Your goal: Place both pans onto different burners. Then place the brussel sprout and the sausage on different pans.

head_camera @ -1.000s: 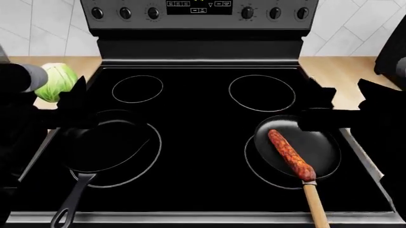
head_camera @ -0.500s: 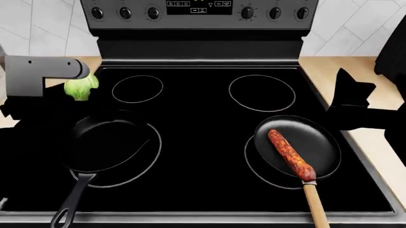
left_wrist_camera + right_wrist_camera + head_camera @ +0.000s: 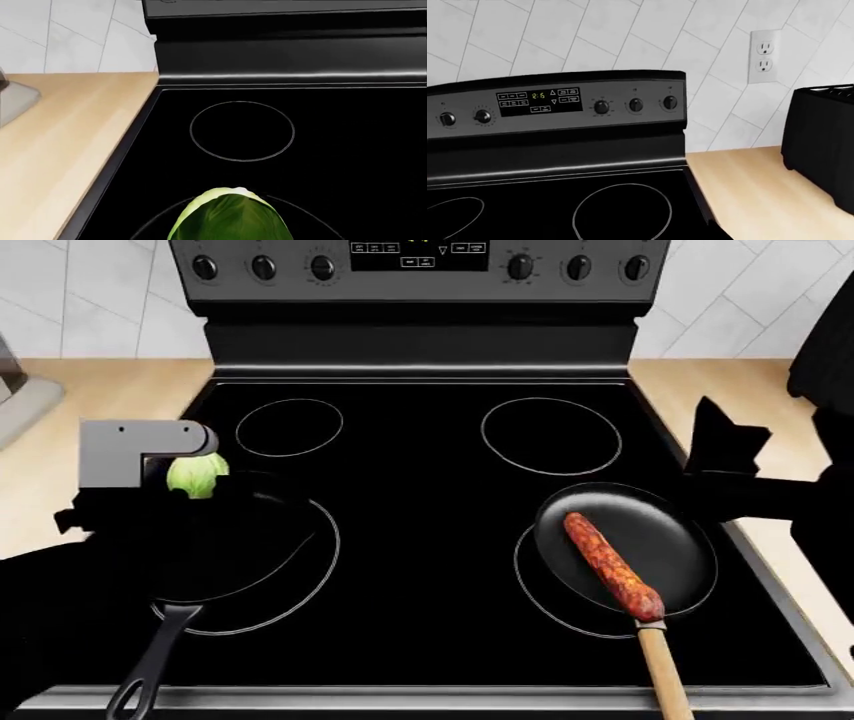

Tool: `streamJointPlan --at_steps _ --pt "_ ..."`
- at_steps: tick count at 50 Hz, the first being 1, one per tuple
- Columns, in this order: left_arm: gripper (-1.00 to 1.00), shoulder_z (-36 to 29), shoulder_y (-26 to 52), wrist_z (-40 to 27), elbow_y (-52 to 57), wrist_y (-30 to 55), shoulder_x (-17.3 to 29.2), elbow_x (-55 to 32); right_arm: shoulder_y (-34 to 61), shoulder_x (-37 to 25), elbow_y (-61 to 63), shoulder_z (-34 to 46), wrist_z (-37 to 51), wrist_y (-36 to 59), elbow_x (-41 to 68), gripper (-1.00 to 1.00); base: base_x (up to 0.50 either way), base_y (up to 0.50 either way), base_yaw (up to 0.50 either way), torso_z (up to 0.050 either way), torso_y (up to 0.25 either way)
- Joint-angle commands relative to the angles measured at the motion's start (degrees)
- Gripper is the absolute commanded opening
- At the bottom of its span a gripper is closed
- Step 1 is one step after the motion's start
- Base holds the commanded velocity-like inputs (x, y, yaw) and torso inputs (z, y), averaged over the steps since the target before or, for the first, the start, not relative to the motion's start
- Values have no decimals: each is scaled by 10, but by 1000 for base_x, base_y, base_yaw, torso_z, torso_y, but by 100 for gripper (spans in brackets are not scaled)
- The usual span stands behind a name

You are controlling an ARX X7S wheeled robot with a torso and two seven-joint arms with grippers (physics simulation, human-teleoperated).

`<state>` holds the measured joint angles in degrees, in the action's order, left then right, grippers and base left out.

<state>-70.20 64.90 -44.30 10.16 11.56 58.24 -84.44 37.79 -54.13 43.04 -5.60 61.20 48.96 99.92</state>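
Sausage (image 3: 613,566) lies diagonally in the right pan (image 3: 627,548), upper-left to lower-right. Left gripper (image 3: 187,485) pinches the sprout (image 3: 198,476); right gripper's (image 3: 721,445) fingers: cannot tell.

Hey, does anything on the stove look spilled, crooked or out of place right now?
Nothing stands out. Both pans sit on front burners, the sausage lies inside the wooden-handled pan, and the brussel sprout is at the left gripper by the cast-iron pan.

cooktop (image 3: 427,540): glossy black glass | counter (image 3: 60,150): matt wood | pan handle (image 3: 663,670): light wood
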Motion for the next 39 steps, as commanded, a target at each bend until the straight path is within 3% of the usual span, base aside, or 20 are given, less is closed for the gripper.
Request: streamJointPlan --at_steps 1,6,7,24,35,39 --pt "-100 -6 -37 8 -14 -31 0 -2 1 6 -1 8 -2 1 -6 100 0 0 0 0 0" --pt "-100 -5 -41 12 -19 -35 0 -4 1 7 -3 11 -3 1 -9 100 0 0 0 0 0" --pt "100 -4 -40 12 -18 -35 1 -4 0 7 -3 11 -3 1 -10 100 0 0 0 0 0" --pt "100 19 -19 -8 22 -37 31 -16 11 11 -7 23 -5 3 -13 100 0 0 0 0 0" --pt "100 94 32 -75 239 -88 156 -25 7 1 43 -1 13 -10 -5 100 0 0 0 0 0" --pt "100 104 16 -91 308 -141 205 -5 -28 -4 76 -33 18 -20 -10 100 0 0 0 0 0"
